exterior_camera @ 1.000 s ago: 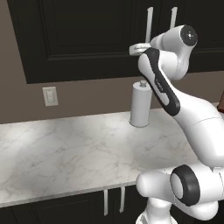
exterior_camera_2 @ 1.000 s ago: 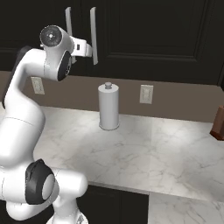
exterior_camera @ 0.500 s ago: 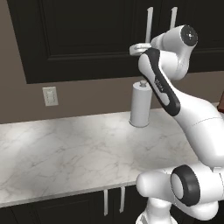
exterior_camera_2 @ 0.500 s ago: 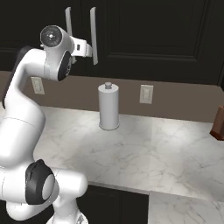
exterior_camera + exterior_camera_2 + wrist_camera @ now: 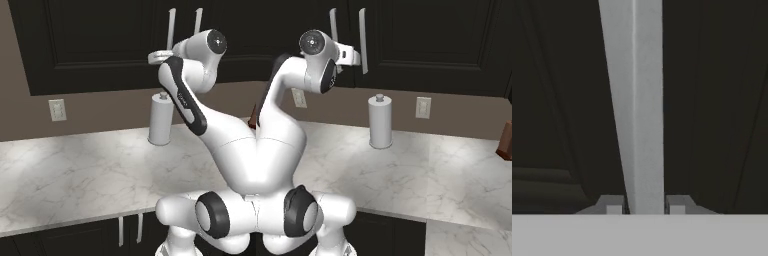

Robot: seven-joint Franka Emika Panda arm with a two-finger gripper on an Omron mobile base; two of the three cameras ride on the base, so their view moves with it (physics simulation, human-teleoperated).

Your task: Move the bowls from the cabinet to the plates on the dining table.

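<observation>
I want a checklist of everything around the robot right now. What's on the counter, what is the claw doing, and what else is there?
Surface: white marble counter, grey veins.
Job's things: black cabinet, doors closed; two silver bar handles side by side. No bowls, plates or dining table seen.
Clutter: white paper towel roll standing upright at the back of the counter; a brown thing at the right edge, cut off, cannot tell what it is.
Claw: claw shut on the bar handle, one finger on each side.
Cables: nothing seen.
Surroundings: brown wall with two pale wall outlets; dark lower cabinets with small handles.
</observation>
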